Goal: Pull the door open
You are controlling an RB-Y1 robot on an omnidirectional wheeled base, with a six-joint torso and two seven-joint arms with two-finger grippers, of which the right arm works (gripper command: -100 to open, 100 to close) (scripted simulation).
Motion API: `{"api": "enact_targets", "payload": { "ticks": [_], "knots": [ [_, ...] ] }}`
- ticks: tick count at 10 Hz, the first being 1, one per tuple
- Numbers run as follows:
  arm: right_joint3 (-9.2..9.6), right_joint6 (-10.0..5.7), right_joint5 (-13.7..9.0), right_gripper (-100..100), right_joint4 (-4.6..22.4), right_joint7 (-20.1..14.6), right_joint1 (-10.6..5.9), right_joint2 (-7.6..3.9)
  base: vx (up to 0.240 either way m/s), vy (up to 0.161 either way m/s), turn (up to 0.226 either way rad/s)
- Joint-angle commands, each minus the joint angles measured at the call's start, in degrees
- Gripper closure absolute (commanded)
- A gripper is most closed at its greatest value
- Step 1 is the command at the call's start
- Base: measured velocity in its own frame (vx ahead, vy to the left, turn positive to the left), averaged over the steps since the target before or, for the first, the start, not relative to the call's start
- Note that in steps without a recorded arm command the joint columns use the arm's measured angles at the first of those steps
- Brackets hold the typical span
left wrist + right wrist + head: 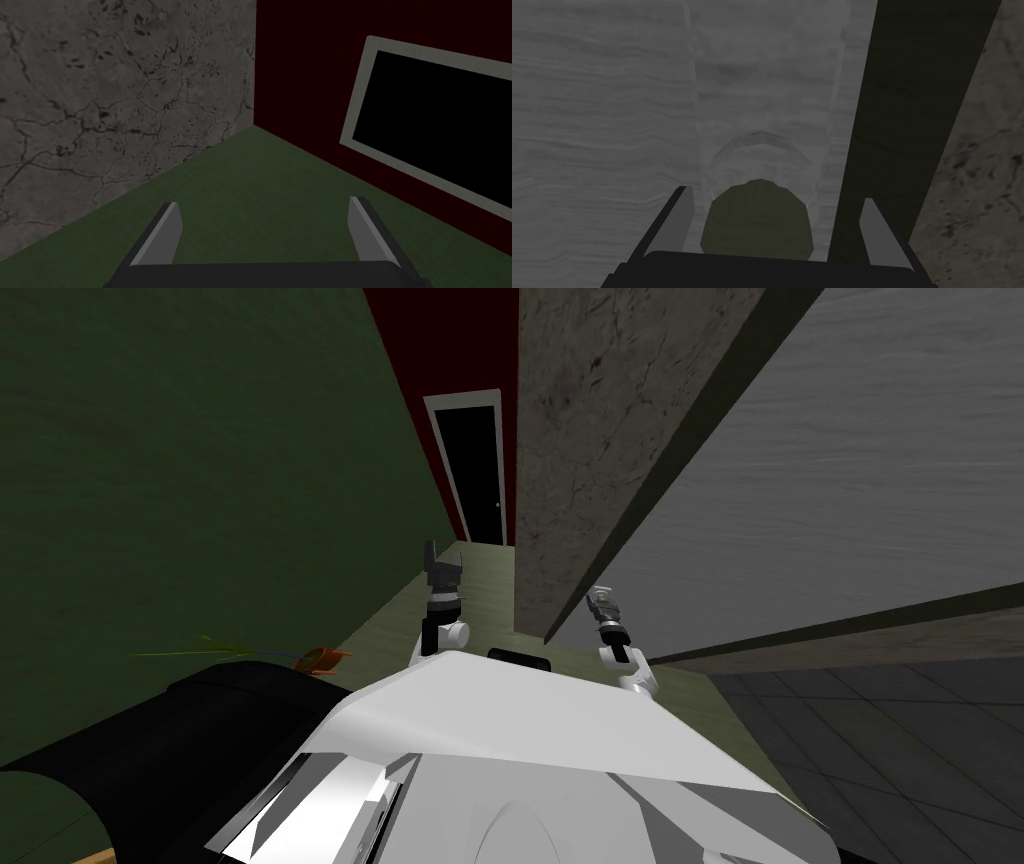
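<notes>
Knob [757,222] sits inside right pincer [774,196], side gaps free.

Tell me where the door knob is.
In the right wrist view, the olive knob sits between the right gripper's open jaws, on the grey door beside its dark frame strip.

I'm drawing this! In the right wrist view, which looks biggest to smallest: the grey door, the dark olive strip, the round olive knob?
1. Grey wood-grained door: largest by far.
2. Dark olive strip beside it.
3. Round olive knob: smallest, though it sits nearest the camera, so it may look bigger than it really is.
</notes>
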Motion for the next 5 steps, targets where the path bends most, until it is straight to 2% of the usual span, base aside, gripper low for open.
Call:
{"api": "enact_targets", "payload": {
  "ticks": [1,5],
  "knots": [
    [0.12,-0.02,0.0,100,-0.1,-0.1,0.08,-0.04,-0.003,0.0,-0.073],
    [0.12,-0.02,0.0,100,-0.1,-0.1,0.08,-0.04,-0.004,-0.001,-0.004]
  ]
}}
